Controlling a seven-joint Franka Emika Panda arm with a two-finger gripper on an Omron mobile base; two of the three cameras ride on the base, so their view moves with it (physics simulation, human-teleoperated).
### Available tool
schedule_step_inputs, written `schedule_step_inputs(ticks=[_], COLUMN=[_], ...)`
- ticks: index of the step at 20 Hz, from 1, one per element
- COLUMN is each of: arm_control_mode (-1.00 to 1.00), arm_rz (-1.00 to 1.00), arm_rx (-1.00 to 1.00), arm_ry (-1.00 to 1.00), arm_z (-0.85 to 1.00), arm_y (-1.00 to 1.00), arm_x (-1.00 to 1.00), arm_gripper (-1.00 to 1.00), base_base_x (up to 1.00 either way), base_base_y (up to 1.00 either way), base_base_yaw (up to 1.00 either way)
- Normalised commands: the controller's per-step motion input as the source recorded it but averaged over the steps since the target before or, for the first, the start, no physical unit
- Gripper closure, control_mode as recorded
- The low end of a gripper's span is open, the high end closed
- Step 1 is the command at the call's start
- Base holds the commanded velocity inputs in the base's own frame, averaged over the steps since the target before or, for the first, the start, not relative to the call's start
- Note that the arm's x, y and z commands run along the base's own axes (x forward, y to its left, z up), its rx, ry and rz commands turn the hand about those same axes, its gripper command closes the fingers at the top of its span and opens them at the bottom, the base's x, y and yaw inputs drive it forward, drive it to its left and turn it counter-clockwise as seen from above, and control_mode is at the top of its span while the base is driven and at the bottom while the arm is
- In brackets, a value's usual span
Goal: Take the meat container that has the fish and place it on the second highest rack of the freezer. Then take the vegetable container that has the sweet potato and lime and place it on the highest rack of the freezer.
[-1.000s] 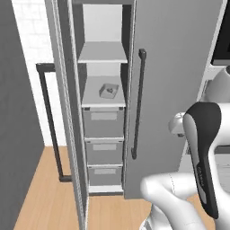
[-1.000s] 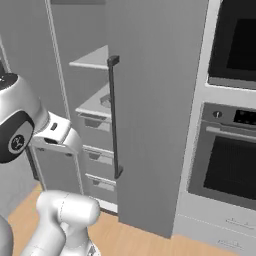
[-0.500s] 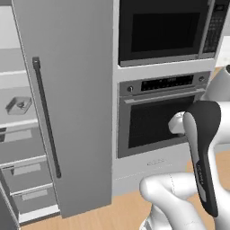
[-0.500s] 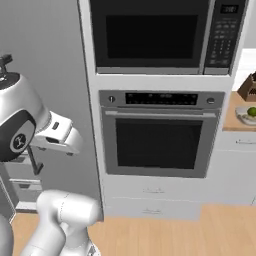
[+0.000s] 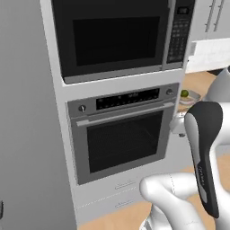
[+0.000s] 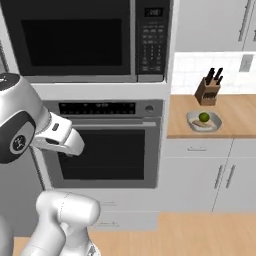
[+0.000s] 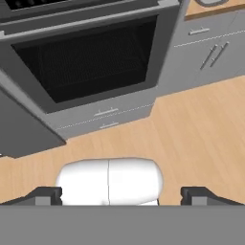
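In the left base view the grey freezer (image 5: 27,134) side fills the left edge, with the wall oven (image 5: 123,139) and the microwave (image 5: 117,38) above it in the middle. At the far right, past the oven, a sliver of the wooden desk (image 5: 197,81) carries the vegetable container (image 5: 191,95) with the lime (image 5: 184,93) in it.

The right base view gives the better look: oven (image 6: 102,150) at left, then the desk (image 6: 235,112), with the knife block (image 6: 208,89) at the back and the container (image 6: 204,121) near the front edge, lime (image 6: 204,117) on top of a tan piece that is likely the sweet potato, too small to be sure.

In the hand view the fingers (image 7: 122,195) stand wide apart with nothing between them, looking down at the oven door (image 7: 86,57) and the wooden floor (image 7: 191,139).

The step in hand looks like travel toward the vegetable container. To do it well, bring the base square to the desk in front of the container, keep the arm tucked clear of the oven handle, then come down on the container's rim rather than its contents, and stay away from the knife block behind it
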Motion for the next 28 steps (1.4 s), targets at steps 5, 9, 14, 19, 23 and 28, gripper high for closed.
schedule_step_inputs(ticks=[5, 9, 14, 19, 23, 28], arm_control_mode=[1.00, 1.00, 1.00, 1.00, 1.00, 1.00], arm_rz=[0.00, 0.00, 0.00, 0.00, 0.00, 0.00], arm_rx=[0.00, 0.00, 0.00, 0.00, 0.00, 0.00], arm_ry=[0.00, 0.00, 0.00, 0.00, 0.00, 0.00], arm_z=[0.00, 0.00, 0.00, 0.00, 0.00, 0.00], arm_y=[0.00, 0.00, 0.00, 0.00, 0.00, 0.00], arm_x=[0.00, 0.00, 0.00, 0.00, 0.00, 0.00], arm_gripper=[-1.00, -1.00, -1.00, -1.00, -1.00, -1.00], base_base_x=[0.32, 0.01, 0.09, 0.25, 0.33, 0.50], base_base_y=[-0.74, -1.00, -1.00, -0.91, -0.53, -0.26], base_base_yaw=[0.08, 0.23, 0.23, 0.09, 0.03, 0.00])
